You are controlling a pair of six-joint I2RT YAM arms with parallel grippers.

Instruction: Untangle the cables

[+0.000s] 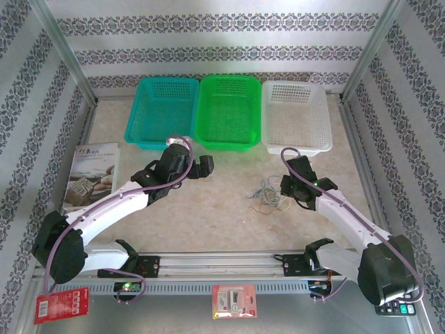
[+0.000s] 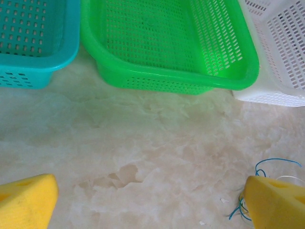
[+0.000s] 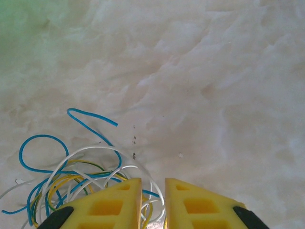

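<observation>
Seizing a strand from the cables (image 1: 268, 197).
We see the right pincer (image 3: 152, 191) narrow over them, and cannot tell whether it grips; left pincer (image 1: 202, 165) wide; next, draw one strand free.

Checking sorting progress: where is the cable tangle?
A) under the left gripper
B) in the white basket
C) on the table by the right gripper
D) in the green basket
C: the cables lie loose on the table, right at the right gripper.
</observation>
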